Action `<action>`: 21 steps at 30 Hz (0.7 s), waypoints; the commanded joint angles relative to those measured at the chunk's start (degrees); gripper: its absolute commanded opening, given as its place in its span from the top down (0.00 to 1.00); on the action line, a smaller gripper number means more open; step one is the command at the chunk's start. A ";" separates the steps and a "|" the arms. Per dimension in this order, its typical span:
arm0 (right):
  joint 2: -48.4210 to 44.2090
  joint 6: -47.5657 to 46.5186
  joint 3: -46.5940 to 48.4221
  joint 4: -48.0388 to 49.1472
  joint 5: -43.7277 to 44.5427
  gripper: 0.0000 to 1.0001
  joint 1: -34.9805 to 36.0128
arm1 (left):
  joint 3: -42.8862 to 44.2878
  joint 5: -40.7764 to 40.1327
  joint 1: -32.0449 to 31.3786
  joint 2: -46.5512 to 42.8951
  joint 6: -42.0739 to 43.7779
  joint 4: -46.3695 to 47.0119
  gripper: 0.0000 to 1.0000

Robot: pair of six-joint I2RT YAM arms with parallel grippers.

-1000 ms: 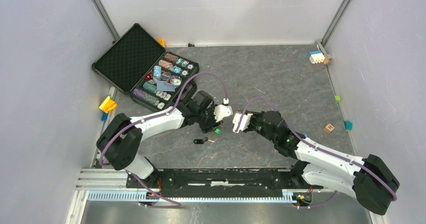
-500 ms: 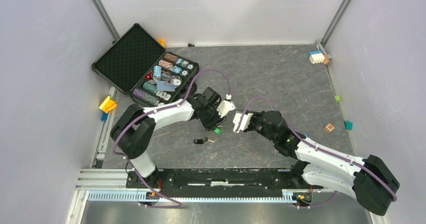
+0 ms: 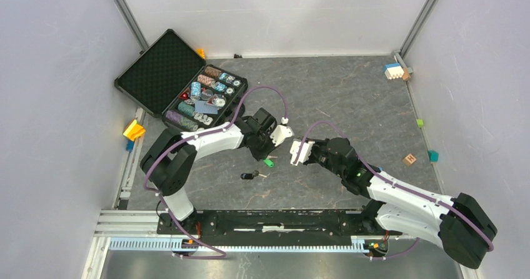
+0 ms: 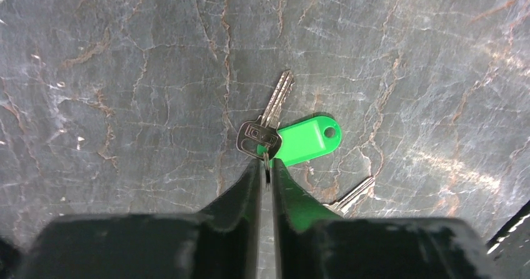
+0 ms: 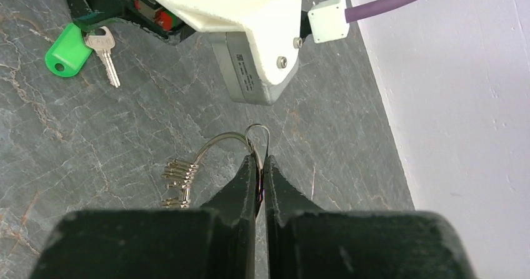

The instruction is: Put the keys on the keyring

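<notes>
Straddles the green key's small loop with the left gripper (image 4: 265, 165), jaws nearly together, key lying on the table (image 3: 350, 97) just beyond the black key (image 3: 249, 176). Clamps the keyring (image 5: 228, 139) wire with the right gripper (image 5: 259, 161), jaws clenched tight, right of the black key, small clasps (image 5: 177, 180) bunched on it

green key (image 4: 300, 142): all metal w/ glossy plastic tag; keyring (image 5: 219, 140): shiny wire
</notes>
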 commanded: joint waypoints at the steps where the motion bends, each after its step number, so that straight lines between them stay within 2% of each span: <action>1: -0.93 0.60 2.30 1.21 -0.83 1.00 -0.28 | 0.59 1.66 0.23 -2.93 0.25 0.46 0.72; 4: -0.92 0.56 2.48 0.84 -1.06 1.00 -0.38 | 0.44 0.15 1.06 -5.35 0.78 -1.95 0.45; 6: -0.95 0.51 2.39 0.89 -1.10 1.00 -0.45 | -1.13 -0.52 1.93 -8.57 1.26 -3.24 0.33; 8: -0.89 0.42 2.40 0.99 -1.08 1.00 -0.43 | -2.52 -0.96 2.08 -11.70 2.11 -5.57 0.28; 11: -0.76 0.34 2.48 1.08 -1.02 1.00 -0.50 | -3.63 -0.01 2.01 -14.00 1.82 -9.66 0.29; 14: -0.69 0.16 2.47 1.09 -0.64 1.00 -0.49 | -3.86 1.25 1.57 -12.95 1.11 -14.39 0.37; 16: -0.83 0.07 2.41 1.16 -0.42 1.00 -0.64 | -4.21 1.43 1.38 -11.71 0.70 -15.64 0.42; 21: -0.36 -0.01 2.45 1.01 -0.50 1.00 -1.02 | -3.32 4.59 0.99 -8.14 -1.41 -17.07 0.45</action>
